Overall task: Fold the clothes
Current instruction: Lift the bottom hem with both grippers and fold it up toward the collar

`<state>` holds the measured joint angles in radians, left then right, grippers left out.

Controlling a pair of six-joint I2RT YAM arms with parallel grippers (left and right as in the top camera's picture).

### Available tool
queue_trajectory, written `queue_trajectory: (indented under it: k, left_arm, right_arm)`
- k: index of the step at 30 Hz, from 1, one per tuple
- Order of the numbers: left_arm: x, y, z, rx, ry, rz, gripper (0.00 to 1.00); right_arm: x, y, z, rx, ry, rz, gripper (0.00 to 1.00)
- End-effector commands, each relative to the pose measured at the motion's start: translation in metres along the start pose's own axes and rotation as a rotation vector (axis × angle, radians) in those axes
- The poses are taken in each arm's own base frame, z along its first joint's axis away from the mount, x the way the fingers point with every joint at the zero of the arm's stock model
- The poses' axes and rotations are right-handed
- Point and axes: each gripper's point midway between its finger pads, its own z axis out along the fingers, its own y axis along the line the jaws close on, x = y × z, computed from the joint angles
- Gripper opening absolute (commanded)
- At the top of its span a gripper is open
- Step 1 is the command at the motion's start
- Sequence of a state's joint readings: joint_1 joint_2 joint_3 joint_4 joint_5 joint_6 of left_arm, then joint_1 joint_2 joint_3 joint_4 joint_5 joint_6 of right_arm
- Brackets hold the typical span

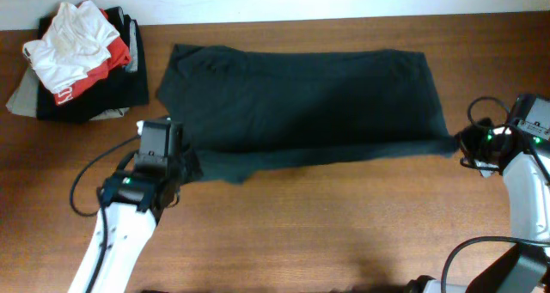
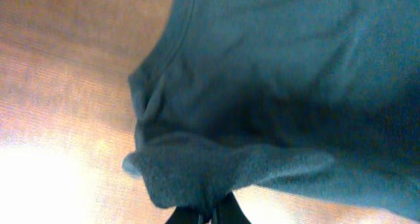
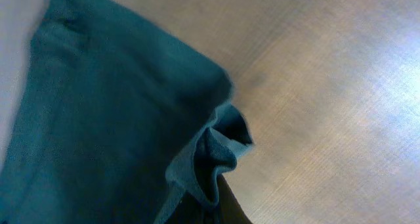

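The clothes, a dark green T-shirt (image 1: pixel 301 100), lie spread across the middle of the wooden table, lettering hidden. Its near edge is folded into a long band. My left gripper (image 1: pixel 191 164) is shut on the band's left end; in the left wrist view the bunched cloth (image 2: pixel 197 178) sits pinched at my fingertips (image 2: pixel 210 214). My right gripper (image 1: pixel 460 144) is shut on the band's right corner. The right wrist view shows the curled hem (image 3: pixel 216 161) clamped there, fabric (image 3: pixel 98 132) stretching away to the left.
A pile of other garments (image 1: pixel 82 65), white and red on top of dark ones, sits at the far left corner of the table (image 1: pixel 344 233). Black cables loop beside both arms, near the left arm (image 1: pixel 82 186) and near the right arm (image 1: pixel 477 112).
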<state>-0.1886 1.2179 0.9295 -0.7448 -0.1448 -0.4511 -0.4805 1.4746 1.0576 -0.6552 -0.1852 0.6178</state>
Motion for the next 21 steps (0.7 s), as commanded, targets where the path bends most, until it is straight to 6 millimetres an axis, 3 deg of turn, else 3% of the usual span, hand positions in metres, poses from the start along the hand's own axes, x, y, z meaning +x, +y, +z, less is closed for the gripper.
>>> queue_trajectory:
  k: [1, 3, 6, 13, 17, 21]
  left_arm:
    - [-0.015, 0.001, 0.022, -0.054, -0.028, -0.01, 0.01]
    - [-0.023, -0.005, 0.04, -0.051, -0.047, -0.013, 0.01]
    - [-0.037, -0.007, 0.059, -0.071, -0.093, -0.02, 0.01]
    - [-0.049, -0.014, 0.104, -0.083, -0.138, -0.029, 0.01]
    - [-0.056, -0.01, 0.12, -0.127, -0.18, -0.036, 0.01]
    - [-0.071, -0.01, 0.123, -0.119, -0.238, -0.06, 0.01]
  right_arm:
    - [0.0, 0.035, 0.002, -0.093, -0.032, -0.07, 0.04]
    - [-0.001, 0.056, 0.01, -0.121, -0.075, -0.124, 0.04]
    - [-0.004, 0.071, 0.022, -0.123, -0.122, -0.166, 0.04]
    - [-0.018, 0.067, 0.047, -0.076, -0.183, -0.187, 0.04]
    - [-0.025, 0.067, 0.061, -0.068, -0.206, -0.203, 0.04]
    - [-0.026, 0.061, 0.079, -0.042, -0.205, -0.201, 0.04]
